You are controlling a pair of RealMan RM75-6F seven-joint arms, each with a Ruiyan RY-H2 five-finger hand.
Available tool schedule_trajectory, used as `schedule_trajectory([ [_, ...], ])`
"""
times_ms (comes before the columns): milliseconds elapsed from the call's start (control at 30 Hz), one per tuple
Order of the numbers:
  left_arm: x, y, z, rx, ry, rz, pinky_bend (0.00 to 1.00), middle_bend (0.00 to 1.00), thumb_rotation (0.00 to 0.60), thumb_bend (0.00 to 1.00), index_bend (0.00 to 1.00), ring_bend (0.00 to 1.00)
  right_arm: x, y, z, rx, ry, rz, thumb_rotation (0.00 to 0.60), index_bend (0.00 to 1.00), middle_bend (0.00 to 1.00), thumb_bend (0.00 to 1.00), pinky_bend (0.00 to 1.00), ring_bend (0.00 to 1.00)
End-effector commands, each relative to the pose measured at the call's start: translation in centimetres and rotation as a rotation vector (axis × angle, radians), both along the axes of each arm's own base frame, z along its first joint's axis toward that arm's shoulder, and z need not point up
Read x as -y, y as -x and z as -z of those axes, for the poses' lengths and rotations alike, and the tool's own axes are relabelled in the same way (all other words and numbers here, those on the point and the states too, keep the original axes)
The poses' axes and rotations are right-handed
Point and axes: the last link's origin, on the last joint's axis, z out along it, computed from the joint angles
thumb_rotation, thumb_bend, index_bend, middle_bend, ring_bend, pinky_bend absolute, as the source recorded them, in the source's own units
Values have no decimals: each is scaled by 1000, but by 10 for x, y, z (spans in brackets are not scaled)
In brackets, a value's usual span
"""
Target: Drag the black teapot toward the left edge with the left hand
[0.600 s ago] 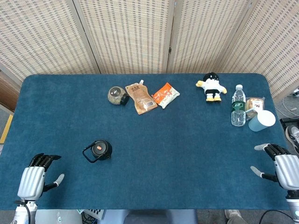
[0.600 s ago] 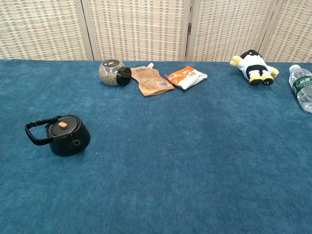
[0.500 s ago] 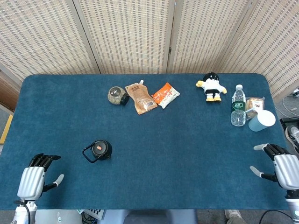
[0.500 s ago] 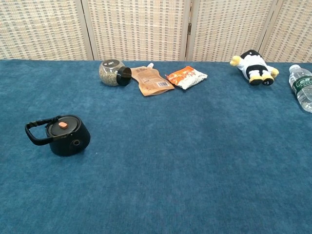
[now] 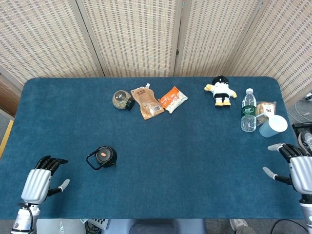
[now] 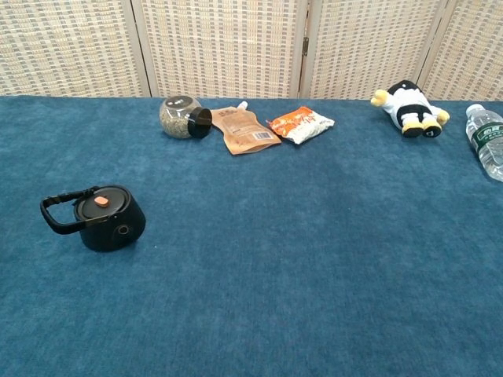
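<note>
The black teapot (image 5: 103, 157) with an orange knob on its lid stands upright on the blue table (image 5: 175, 141), left of centre, its handle pointing left; the chest view shows the teapot (image 6: 106, 217) at the left. My left hand (image 5: 40, 183) hovers at the near left corner, well apart from the teapot, fingers spread and empty. My right hand (image 5: 298, 170) is at the near right edge, also empty with fingers apart. Neither hand appears in the chest view.
At the back lie a glass jar (image 5: 122, 100) on its side, a brown pouch (image 5: 147, 102) and an orange snack bag (image 5: 173, 99). A penguin plush (image 5: 221, 90), a water bottle (image 5: 248, 117), a blue cup (image 5: 273, 126) and a snack packet (image 5: 265, 108) are at the right.
My left hand has shifted slightly right and forward. My right hand has drifted a little to the right. The teapot has not moved.
</note>
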Motion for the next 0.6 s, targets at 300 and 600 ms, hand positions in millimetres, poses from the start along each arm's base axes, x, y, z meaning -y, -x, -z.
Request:
schedule_trajectory([
  [300, -32, -11, 5, -58, 149, 177, 141, 346, 600, 206, 310, 260, 2, -5, -10, -11, 65, 6, 600, 361, 371, 145, 319, 288],
  [600, -56, -24, 21, -194, 230, 288, 141, 346, 600, 206, 309, 260, 1, -5, -10, -15, 59, 14, 600, 361, 371, 146, 313, 288],
])
